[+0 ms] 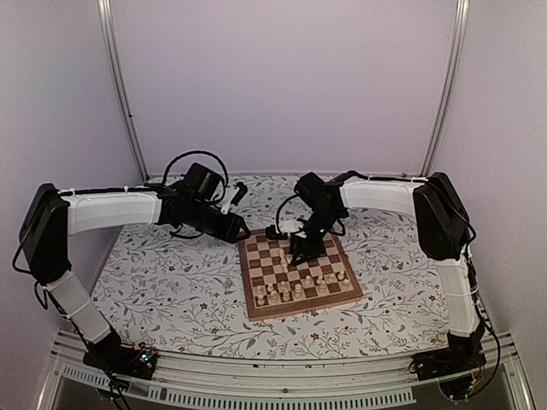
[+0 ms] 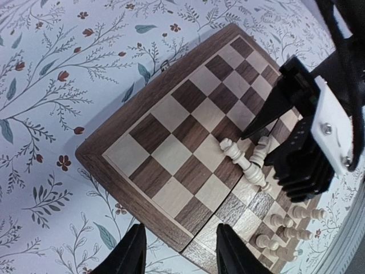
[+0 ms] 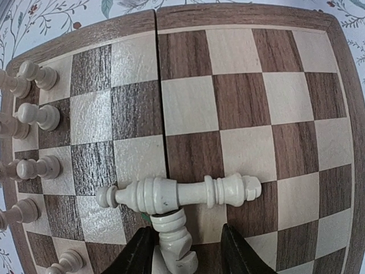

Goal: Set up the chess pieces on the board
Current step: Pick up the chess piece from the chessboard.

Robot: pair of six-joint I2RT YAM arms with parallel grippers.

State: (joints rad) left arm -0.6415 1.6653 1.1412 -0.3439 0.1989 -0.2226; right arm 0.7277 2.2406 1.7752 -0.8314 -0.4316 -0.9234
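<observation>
Backdrop: plain pale walls closed round my workspace.
Desk (image 1: 171,282): its floral cloth carried everything.
Board (image 1: 261,256): lay between my two arms, where either could reach it.
Left jaws: released, grasping nothing, hovering over the board's edge, seemingly parked clear of my other arm.
Right jaws: parted, straddling a toppled piece (image 3: 174,248) without clenching it; I judged this the approach to a lift.
Standing pieces (image 3: 34,117): upright in rows along one edge, apparently already set.
Tall fallen piece (image 3: 177,194): on its side across mid-board squares, touching the toppled piece; both needed standing up.
</observation>
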